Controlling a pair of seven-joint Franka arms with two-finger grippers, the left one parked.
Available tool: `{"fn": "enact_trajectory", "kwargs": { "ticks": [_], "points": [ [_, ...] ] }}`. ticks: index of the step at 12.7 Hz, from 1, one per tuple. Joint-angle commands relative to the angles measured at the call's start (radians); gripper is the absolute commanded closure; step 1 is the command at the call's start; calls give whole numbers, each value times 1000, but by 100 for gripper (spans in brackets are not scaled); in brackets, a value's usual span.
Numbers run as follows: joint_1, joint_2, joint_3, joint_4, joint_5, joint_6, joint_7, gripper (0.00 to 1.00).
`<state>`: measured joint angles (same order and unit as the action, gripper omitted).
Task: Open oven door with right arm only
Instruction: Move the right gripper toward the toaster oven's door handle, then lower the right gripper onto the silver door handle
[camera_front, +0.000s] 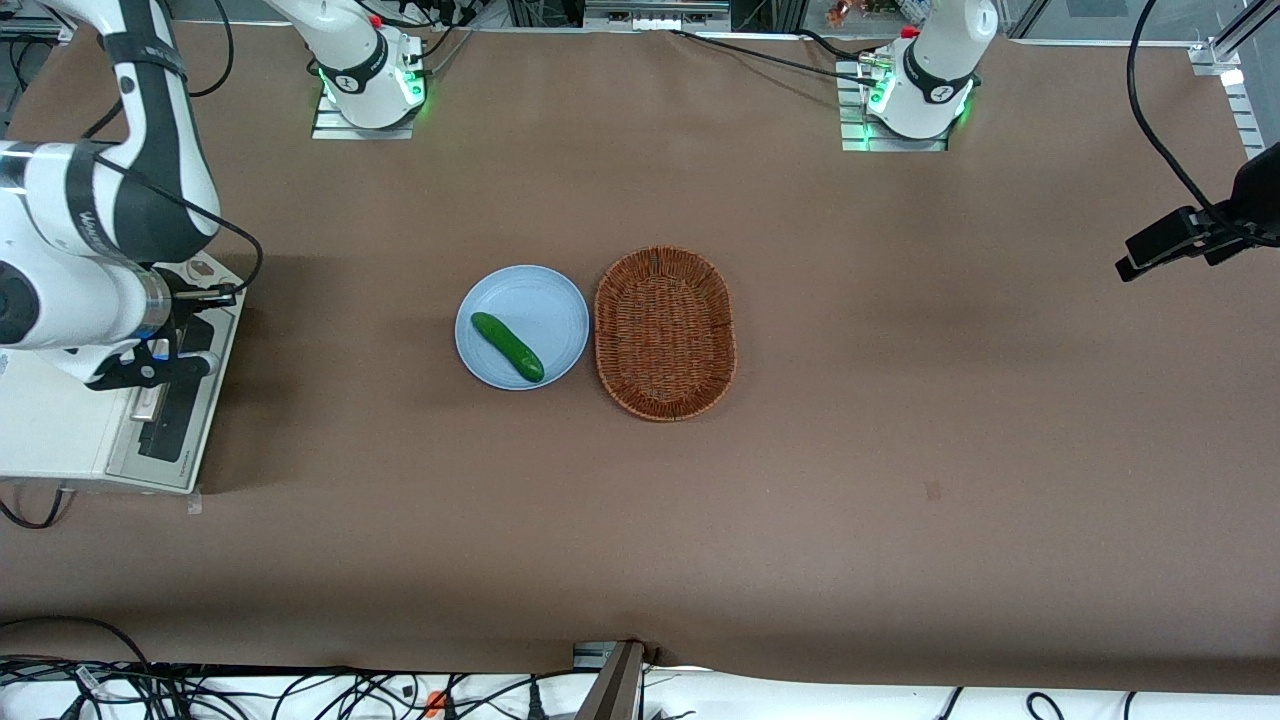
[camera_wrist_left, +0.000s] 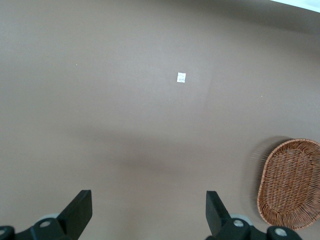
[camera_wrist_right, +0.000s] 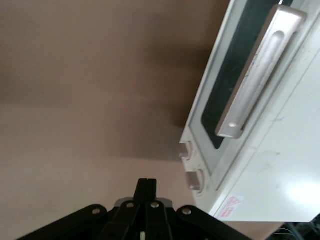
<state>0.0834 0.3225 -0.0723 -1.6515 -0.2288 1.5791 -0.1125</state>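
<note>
The cream-white oven (camera_front: 50, 430) stands at the working arm's end of the table. Its door (camera_front: 172, 405), with dark glass and a silver bar handle, looks shut against the front. The right arm (camera_front: 90, 230) reaches over the oven top. My gripper (camera_front: 195, 363) hangs just above the door's upper edge. In the right wrist view the gripper (camera_wrist_right: 147, 187) is shut and empty, over the brown table in front of the oven. The door (camera_wrist_right: 225, 100), its handle (camera_wrist_right: 260, 70), two knobs (camera_wrist_right: 190, 165) and the red-and-white sticker (camera_wrist_right: 232, 206) lie beside it, not touched.
A light blue plate (camera_front: 555, 295) with a green cucumber (camera_front: 507, 346) sits mid-table. A brown wicker basket (camera_front: 665, 332) stands beside it toward the parked arm; it also shows in the left wrist view (camera_wrist_left: 292, 182). A small white tag (camera_wrist_left: 181, 77) lies on the cloth.
</note>
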Motion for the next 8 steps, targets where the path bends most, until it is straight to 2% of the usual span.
{"fn": "enact_trajectory", "kwargs": {
  "ticks": [1, 5, 8],
  "points": [
    [1, -2, 2, -59, -110, 73, 13, 100],
    [-2, 27, -3, -60, -243, 104, 13, 100],
    [-11, 47, -4, -53, -290, 140, 13, 100]
  ]
}}
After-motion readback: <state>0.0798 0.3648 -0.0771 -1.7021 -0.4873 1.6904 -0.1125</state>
